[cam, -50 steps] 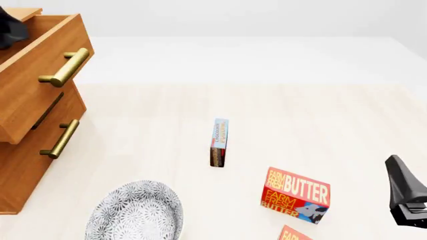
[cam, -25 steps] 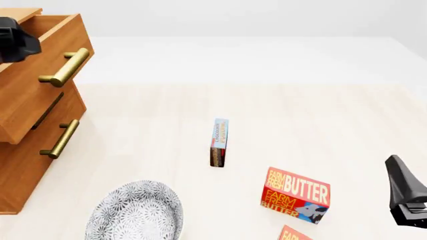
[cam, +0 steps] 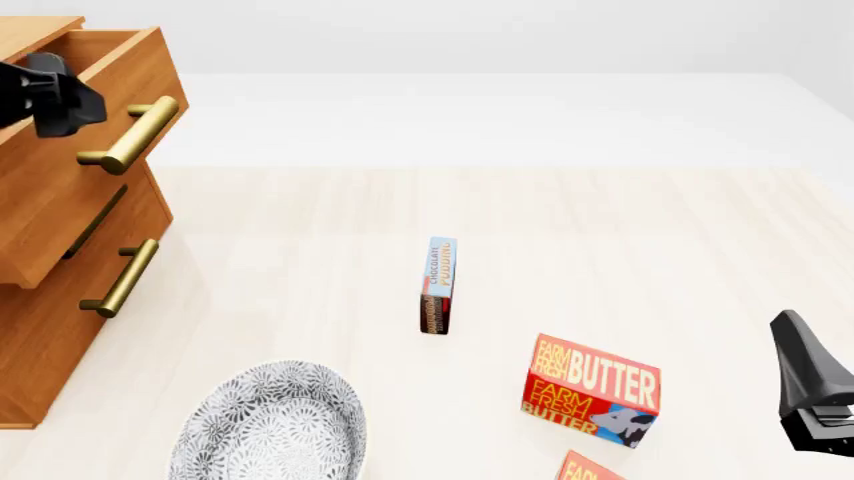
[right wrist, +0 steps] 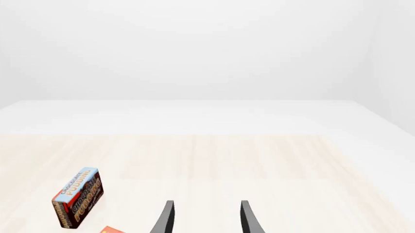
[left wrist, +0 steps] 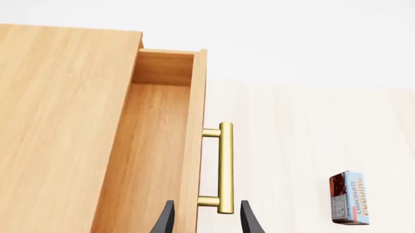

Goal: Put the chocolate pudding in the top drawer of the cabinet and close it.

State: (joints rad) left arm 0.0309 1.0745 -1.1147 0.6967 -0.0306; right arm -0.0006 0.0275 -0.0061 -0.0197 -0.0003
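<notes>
The chocolate pudding (cam: 439,285) stands on its thin edge at mid-table; it also shows as a blue and brown box (left wrist: 350,196) in the left wrist view and as the same box (right wrist: 77,197) in the right wrist view. The cabinet (cam: 40,330) stands at far left, its top drawer (cam: 94,170) pulled out, wooden inside (left wrist: 155,155) bare. My left gripper (cam: 60,95) hovers over the drawer front, open, its fingers (left wrist: 165,219) straddling the near end of the brass handle (left wrist: 225,167). My right gripper (cam: 797,345) rests open at the right edge, well clear of the pudding, empty (right wrist: 207,218).
A red butter box (cam: 591,390) lies to the pudding's near right, and a second one (cam: 587,468) peeks in at the bottom edge. A patterned grey plate (cam: 274,425) sits near the cabinet's front. The lower drawer (cam: 67,300) is shut.
My left gripper has come from the far left edge rightward and lower, toward the top drawer's handle. The drawer, pudding and right arm have stayed put.
</notes>
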